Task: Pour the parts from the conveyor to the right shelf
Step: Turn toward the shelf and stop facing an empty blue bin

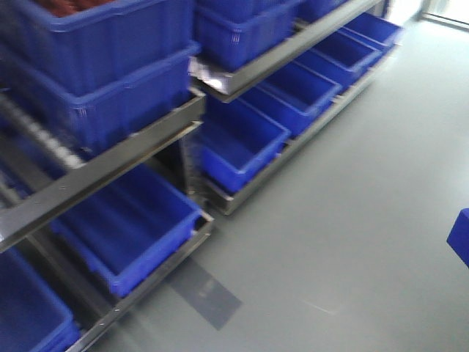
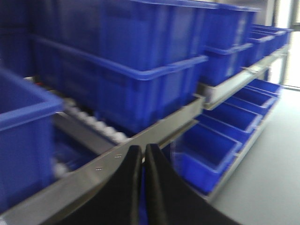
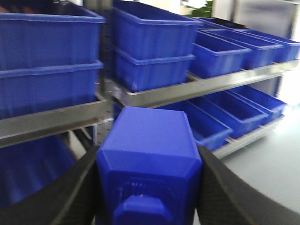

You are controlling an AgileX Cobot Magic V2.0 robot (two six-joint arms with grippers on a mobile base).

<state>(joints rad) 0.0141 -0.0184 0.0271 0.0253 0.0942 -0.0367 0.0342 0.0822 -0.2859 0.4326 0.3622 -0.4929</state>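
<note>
**Shelf** (image 1: 110, 158): steel rack with two tiers, straight ahead of both claws and filling much of every view. The carry is still under way. The conveyor is not in view.

**Floor** (image 1: 352, 205): grey, below the claws and to their right.

**Bins** (image 1: 242, 139): deep and blue, in rows on both tiers beyond the claws. No part shows in those whose insides are visible, except for red items in an upper one.

**Right claw** (image 3: 149, 161): clamped on the part, with one dark finger on each side of it.

**Left claw** (image 2: 143, 152): fingers pressed together with nothing between them, aimed at the upper rail.

**Part** (image 3: 150, 136): blue block held in the right claw, short of the shelf and not over any bin.

**Rollers** (image 2: 101, 126): white, ahead and left of the left claw, under an upper bin.

**Status:** pickup is judged complete, transport is still under way. Lining up over a bin and dropping the part remain. All views are blurred.
</note>
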